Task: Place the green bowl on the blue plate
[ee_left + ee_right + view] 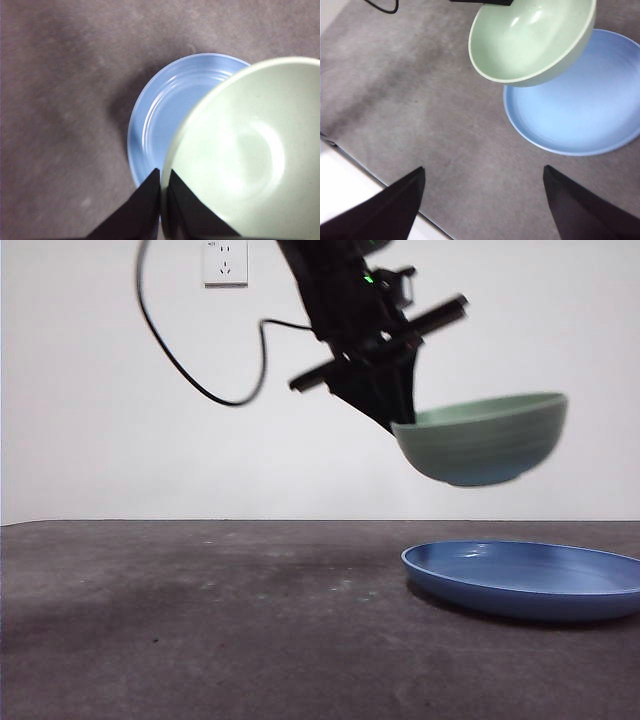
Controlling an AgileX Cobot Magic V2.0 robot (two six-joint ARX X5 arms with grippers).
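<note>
The green bowl (484, 438) hangs in the air, tilted, above the blue plate (525, 578), which lies flat on the table at the right. My left gripper (398, 423) is shut on the bowl's left rim, coming down from the top of the front view. In the left wrist view the jaws pinch the rim of the green bowl (250, 155) at my left gripper (163, 176), with the blue plate (165, 107) below it. My right gripper (482, 175) is open, high above the table, looking at the green bowl (530, 40) and the blue plate (580, 105).
The dark grey table mat (200, 620) stretches to the left of the plate. A black cable (190, 380) loops from the arm in front of the white wall, below a wall socket (225, 262). The table's near edge (365, 172) shows in the right wrist view.
</note>
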